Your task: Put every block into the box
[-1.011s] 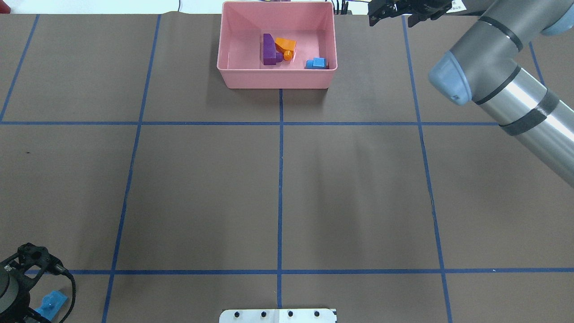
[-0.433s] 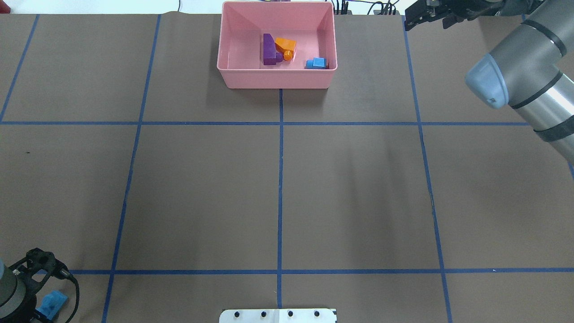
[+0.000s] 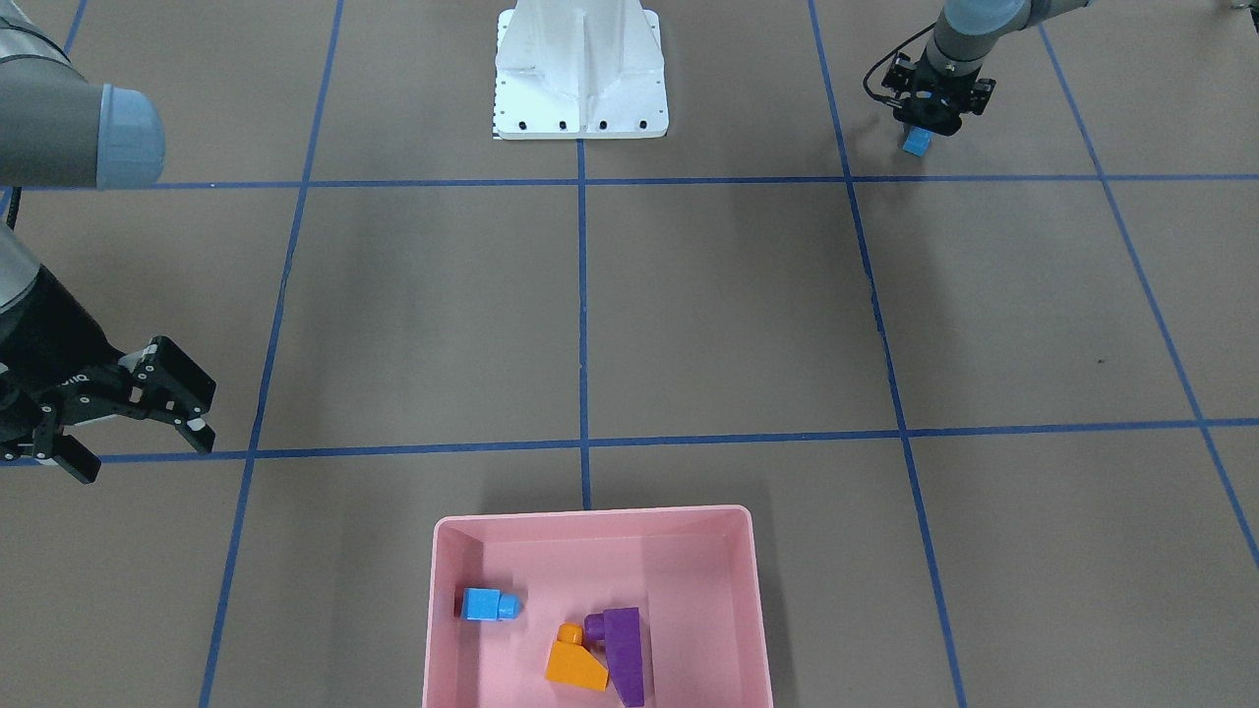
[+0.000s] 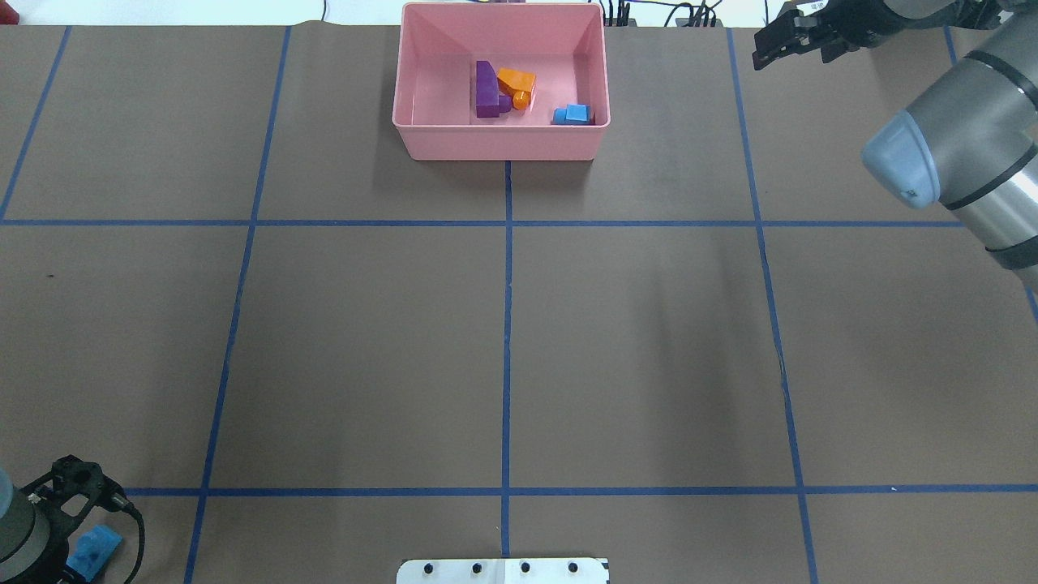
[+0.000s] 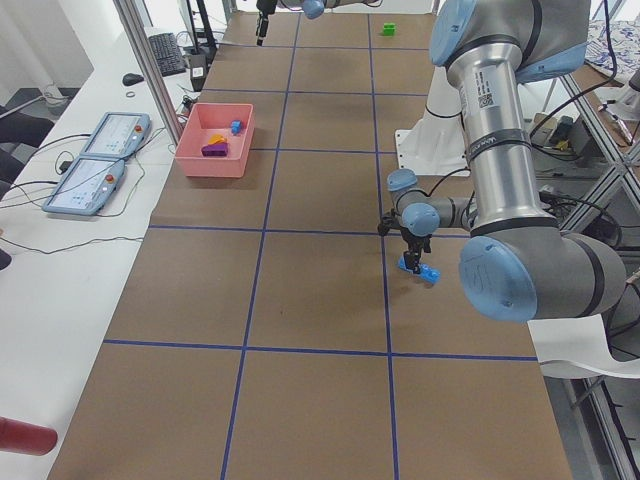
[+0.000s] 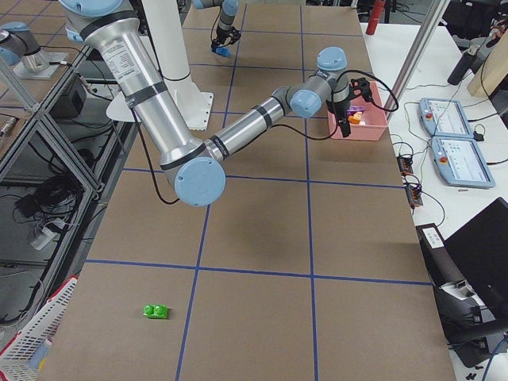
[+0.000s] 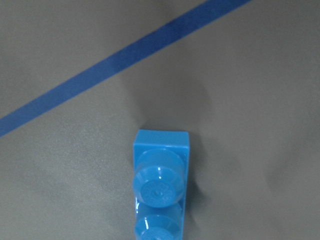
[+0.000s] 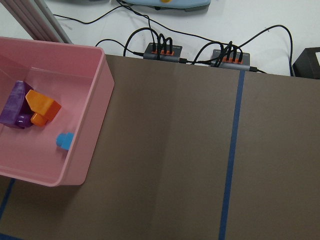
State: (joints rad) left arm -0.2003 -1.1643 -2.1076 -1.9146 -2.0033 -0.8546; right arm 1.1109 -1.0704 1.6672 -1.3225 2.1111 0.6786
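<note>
The pink box [image 4: 499, 148] stands at the table's far middle. It holds the purple sloped brick [image 4: 486, 89], the orange sloped brick [image 4: 516, 83] and the small blue cube [image 4: 574, 113]. The long blue bar [image 4: 87, 553] lies on the table at the near left. My left gripper [image 3: 925, 126] hangs right over the bar and looks open; the left wrist view shows the bar [image 7: 160, 185] with no fingers on it. My right gripper [image 3: 143, 452] is open and empty, to the right of the box. The green brick [image 6: 155, 312] lies far off at the table's right end.
The white robot base [image 3: 580, 88] sits at the near middle edge. Power strips and cables [image 8: 162, 50] lie just past the table's far edge. Two tablets [image 5: 95, 170] lie on the side bench beyond the box.
My right arm and gripper have swung to the right, away from the box. My left gripper has come down closer to the blue bar, which has stayed put.
</note>
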